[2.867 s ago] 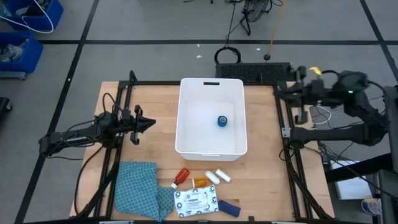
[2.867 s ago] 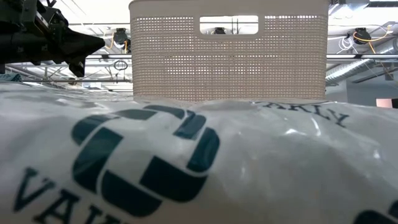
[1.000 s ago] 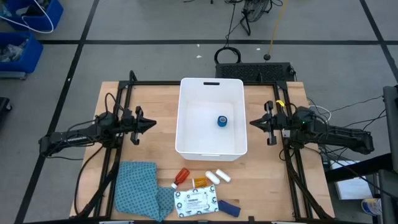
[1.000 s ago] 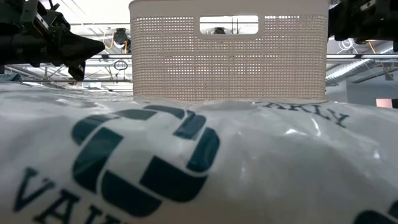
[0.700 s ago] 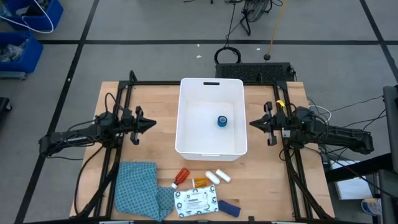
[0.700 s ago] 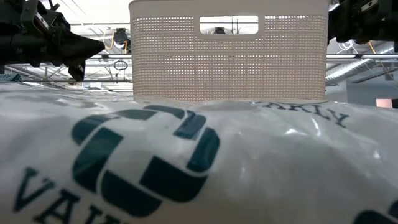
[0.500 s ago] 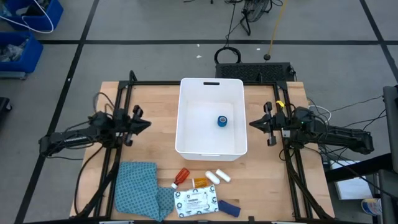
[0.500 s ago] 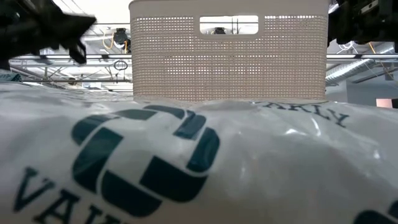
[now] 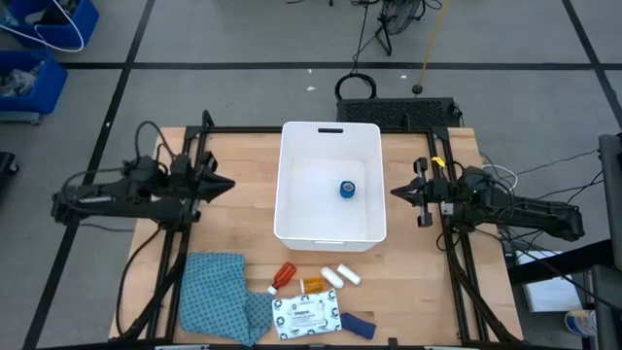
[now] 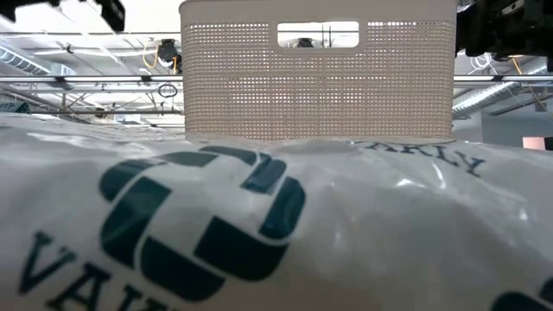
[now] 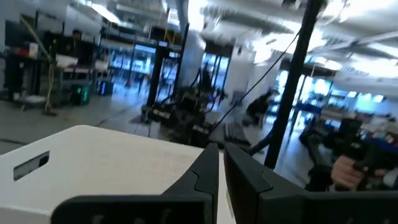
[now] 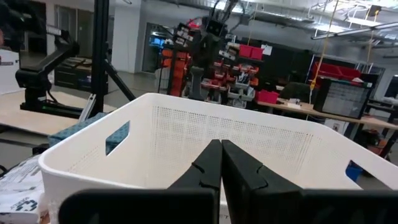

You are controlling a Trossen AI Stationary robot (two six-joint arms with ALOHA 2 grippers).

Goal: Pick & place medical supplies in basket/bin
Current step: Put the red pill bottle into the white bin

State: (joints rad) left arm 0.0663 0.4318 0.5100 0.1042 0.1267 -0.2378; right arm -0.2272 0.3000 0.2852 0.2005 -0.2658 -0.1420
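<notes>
Nearest, the white printed flat packet reads "VA…" and "…ARLY"; other supplies lie beside it. Beyond, the white tub holds the blue tape roll, flanked by left gripper and right gripper, both closed, empty

My right gripper has swung in from off the table's far right corner and now sits just beside the right wall of the bin, fingers closed together. My left gripper, fingers also closed, has pulled back a little from the bin's left wall and lifted, so the low view shows it only at the top corner
</notes>
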